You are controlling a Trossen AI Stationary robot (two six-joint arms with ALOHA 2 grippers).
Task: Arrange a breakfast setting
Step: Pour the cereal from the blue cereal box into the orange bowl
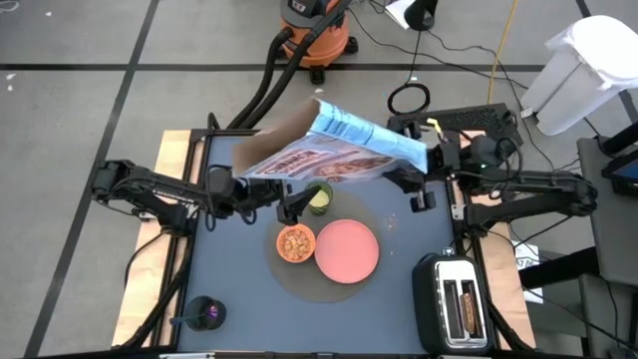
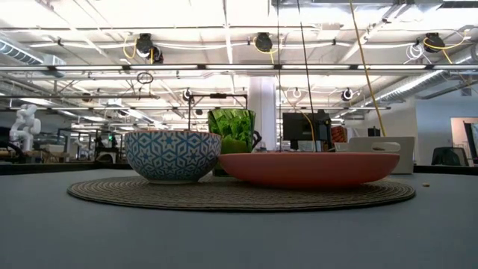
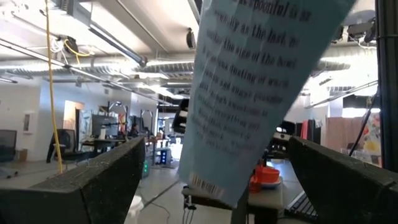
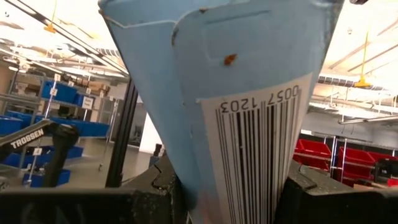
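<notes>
The blue cereal bag [image 1: 334, 150], a carton-like pack with its open brown end toward the far left, hangs in the air over the table's far middle. My right gripper [image 1: 419, 172] is shut on its right end. My left gripper [image 1: 287, 205] stands open just below the bag, next to the green cup [image 1: 320, 197], and touches nothing. The orange bowl [image 1: 296, 242], with cereal in it, and the empty pink plate [image 1: 347, 249] rest on a round woven mat [image 2: 239, 196]. Toast [image 1: 465, 307] stands in a toaster's slots. My right gripper pinches the bag's closed barcode end [image 4: 261, 155] between its two fingers [image 4: 149, 196]. The fingers come from the table's right side, slanting upward. The bag is lifted clear of the table and reaches away from the fingers toward the left, over the cup.
A toaster [image 1: 454, 304] stands at the near right corner. A dark round thing [image 1: 206, 314] lies at the near left. A few crumbs [image 1: 390, 221] dot the table right of the plate. Bare tabletop shows left of the mat.
</notes>
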